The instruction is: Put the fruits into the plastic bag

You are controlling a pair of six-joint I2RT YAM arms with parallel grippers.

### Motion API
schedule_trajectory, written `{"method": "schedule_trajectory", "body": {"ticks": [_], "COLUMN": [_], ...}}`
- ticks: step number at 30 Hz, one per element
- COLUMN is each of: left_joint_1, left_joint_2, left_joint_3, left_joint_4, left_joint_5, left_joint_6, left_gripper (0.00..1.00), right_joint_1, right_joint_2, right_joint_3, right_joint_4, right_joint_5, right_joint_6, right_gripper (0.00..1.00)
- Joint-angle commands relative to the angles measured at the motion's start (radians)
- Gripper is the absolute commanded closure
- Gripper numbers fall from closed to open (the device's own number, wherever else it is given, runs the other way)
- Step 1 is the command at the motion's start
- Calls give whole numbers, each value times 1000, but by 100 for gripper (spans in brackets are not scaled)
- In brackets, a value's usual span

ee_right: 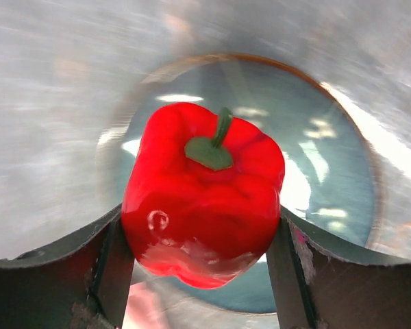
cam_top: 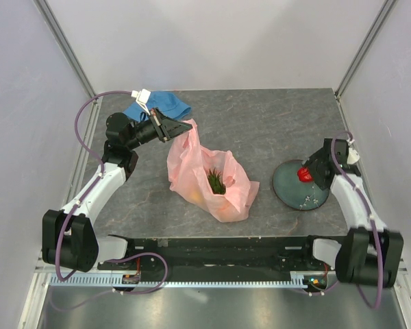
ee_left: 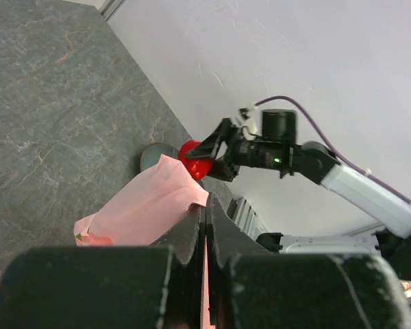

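The pink plastic bag (cam_top: pixel 212 179) stands mid-table with its mouth open. A green pineapple crown (cam_top: pixel 216 181) and an orange fruit (cam_top: pixel 194 197) show inside it. My left gripper (cam_top: pixel 181 128) is shut on the bag's upper edge and holds it up. In the left wrist view the pink film (ee_left: pixel 144 205) is pinched between the closed jaws (ee_left: pixel 207 212). My right gripper (ee_right: pixel 200 226) is over the dark plate (ee_right: pixel 322 205). Its fingers (ee_right: pixel 109 253) press both sides of the shiny red fruit (ee_right: pixel 202 192), which has a green stem. From above, the red fruit (cam_top: pixel 304 174) sits near the plate's middle.
A blue cloth hat (cam_top: pixel 161 104) lies at the back left, behind the left gripper. The dark round plate is at the right of the table, next to the right arm. Grey walls close in the table on three sides.
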Motion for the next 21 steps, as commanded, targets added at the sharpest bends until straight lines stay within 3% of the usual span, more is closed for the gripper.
{"method": "schedule_trajectory", "body": {"ticks": [1,3,7,16,21], "left_joint_1": [8,8,8,8,9], "left_joint_2": [5,4,9,1,5], "left_joint_3": [21,21,21,6,12], "left_joint_4": [18,21,27,52,52], "left_joint_5": [-3,-5,0,3,0], "left_joint_6": [25,21,15,-5,-9], "left_gripper": [98,98,98,98,98], "right_joint_1": [38,83,168,604,712], "right_joint_2": [-232,-303,-280,-29,88], "right_joint_3": [-52,-50,22,301,315], "right_joint_4": [252,370,470,511,711], "right_joint_5": [-103,-149,-282,-279,-376], "right_joint_6": [42,17,-60,-240,-172], "right_gripper": [100,100,100,100,100]}}
